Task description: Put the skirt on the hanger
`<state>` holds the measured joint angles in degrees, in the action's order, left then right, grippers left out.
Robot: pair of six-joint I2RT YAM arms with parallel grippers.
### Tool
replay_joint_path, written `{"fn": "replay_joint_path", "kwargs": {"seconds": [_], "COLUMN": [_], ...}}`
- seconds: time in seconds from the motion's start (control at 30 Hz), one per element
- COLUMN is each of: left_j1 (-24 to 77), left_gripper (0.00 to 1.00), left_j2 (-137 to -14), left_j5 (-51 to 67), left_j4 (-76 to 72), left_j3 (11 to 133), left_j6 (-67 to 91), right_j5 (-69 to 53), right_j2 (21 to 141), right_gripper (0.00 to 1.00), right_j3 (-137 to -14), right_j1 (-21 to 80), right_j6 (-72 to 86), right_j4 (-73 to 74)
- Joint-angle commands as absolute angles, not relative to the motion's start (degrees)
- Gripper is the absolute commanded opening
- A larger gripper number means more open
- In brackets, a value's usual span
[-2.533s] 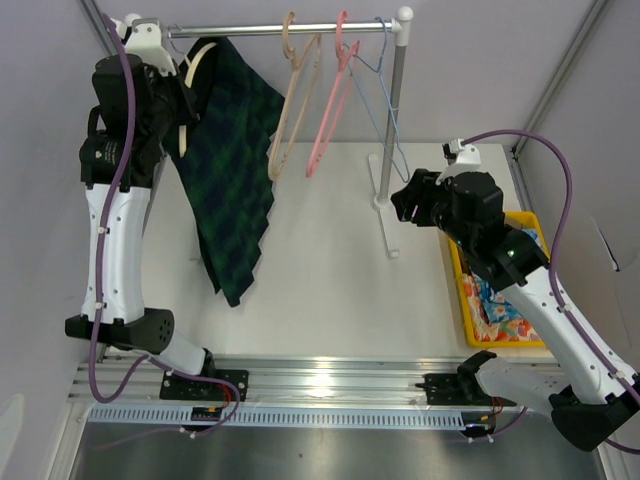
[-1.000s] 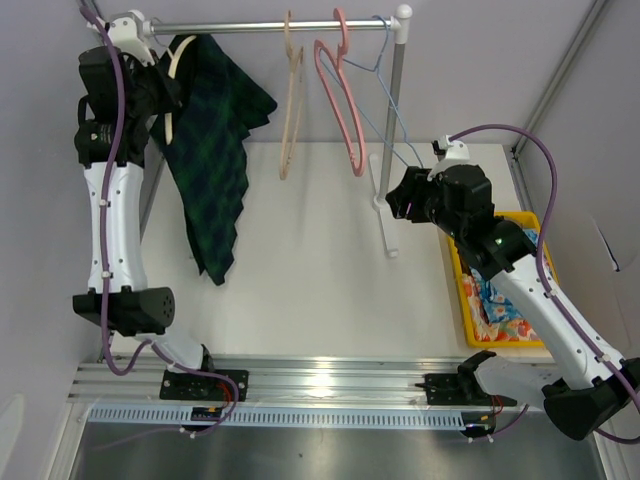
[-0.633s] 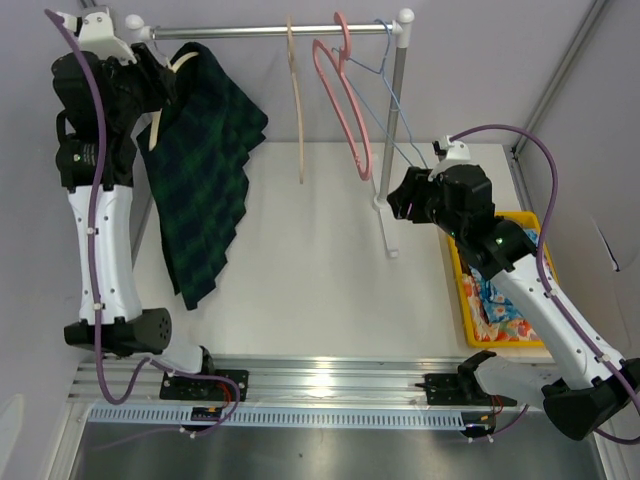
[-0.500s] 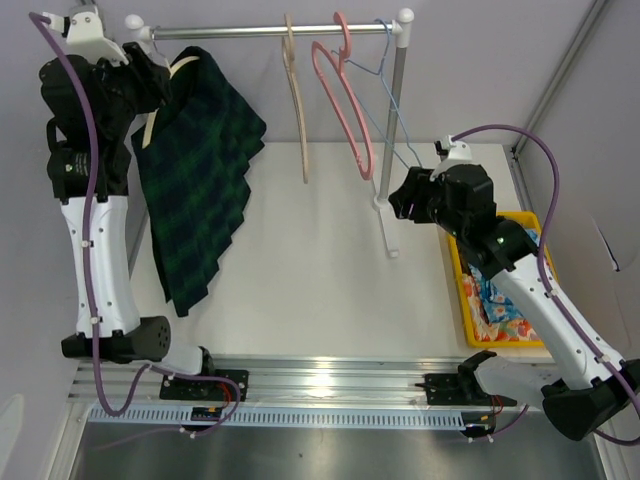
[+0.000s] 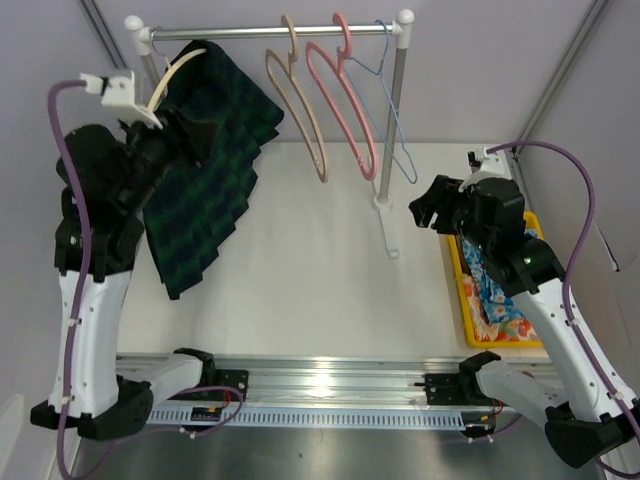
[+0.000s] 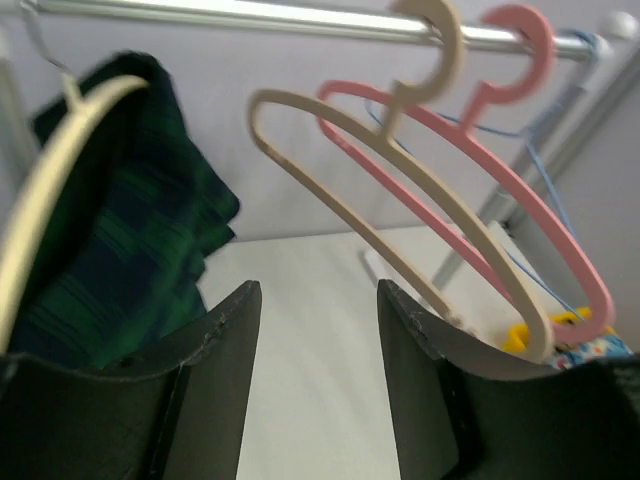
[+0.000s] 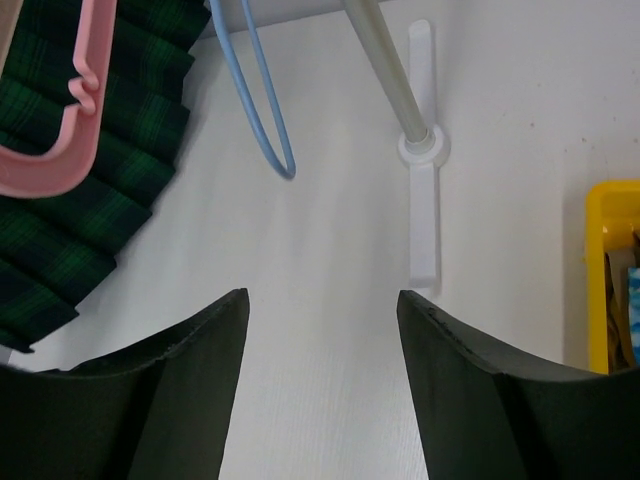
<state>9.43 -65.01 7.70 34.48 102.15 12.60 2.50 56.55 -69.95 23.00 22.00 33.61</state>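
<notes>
Where the metal rail point(image 5: 270, 30) nears its left end, the skirt point(image 5: 205, 190) hangs in soft, dark green and navy plaid pleats that fan wider toward the hem. The hanger point(image 5: 172, 75), smooth pale cream plastic with a curved shoulder, lies against the fabric's upper left edge, its thin hook up at the rail. From the left wrist view the cloth bunches over the top behind that shoulder; how it is caught on the bar is hidden.

The left gripper point(image 6: 318, 290) sits over the skirt's left part, near the hanger, with its matte black fingers spread apart and nothing between them. The right gripper point(image 7: 322, 296) is likewise spread and empty, over bare white bench point(image 5: 310, 260) near the rack's post point(image 5: 392, 130).

Further along the rail hang a tan hanger point(image 5: 300, 115) and a pink hanger point(image 5: 350, 110), both thick rounded plastic loops, tilted side by side. Beside them is a blue hanger point(image 5: 395, 120) of thin wire, close to the post. A flat white foot point(image 7: 425, 200) carries the post.

At the right edge of the bench a yellow tray point(image 5: 460, 290) holds a crumpled floral cloth point(image 5: 500, 300) in blue and orange.
</notes>
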Motion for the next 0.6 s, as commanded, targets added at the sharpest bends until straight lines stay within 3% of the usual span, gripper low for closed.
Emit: {"fn": "replay_joint_path", "kwargs": {"seconds": [0.0,0.3,0.57], "left_j1": [15.28,27.33,30.5], "left_gripper": [0.55,0.55,0.59], "left_j2": [-60.3,-48.79,-44.04], "left_j5": [8.17,5.45,5.7], "left_j4": [31.82,27.51,25.32], "left_j3": [93.89,65.59,55.12], "left_j6": [14.85,17.49,18.02], "right_j5": [1.93,3.07,3.6], "right_j2": [53.88,50.8,50.8], "right_gripper": [0.69,0.75,0.75], "right_j3": [-66.9,-62.41,-60.12], "right_j1": [22.76,22.68,22.68], "right_j6": [23.38,25.84,27.24], "right_j4": [35.77,36.48,34.72]}}
